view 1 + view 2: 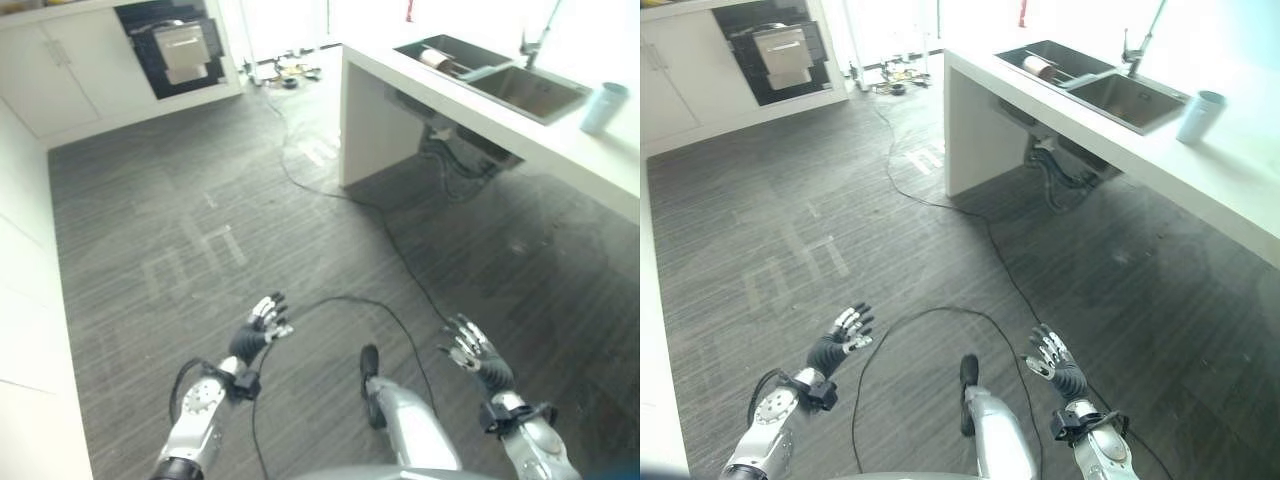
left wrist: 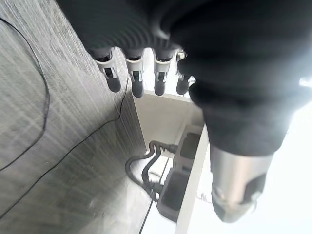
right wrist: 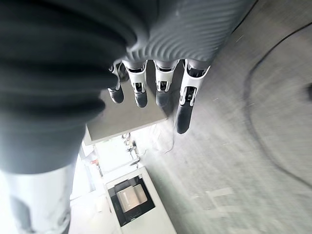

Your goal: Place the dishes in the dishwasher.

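Over the grey plank floor [image 1: 200,220], both robot hands just hang out low, holding nothing: the left robot hand [image 1: 258,332] has its fingers loosely spread, and the right robot hand [image 1: 474,352] is the same, fingers relaxed and apart. Dishwasher [image 1: 178,45] sits closed in the white cabinets [image 1: 50,70] way across the room, with a beige piece on its front. A dish looks to be in the sink [image 1: 500,75] on the white surface [image 1: 600,160] to the right: a roundish item [image 1: 436,58] lies there, hard to say what. A pale blue cup [image 1: 604,107] stands beside the sink.
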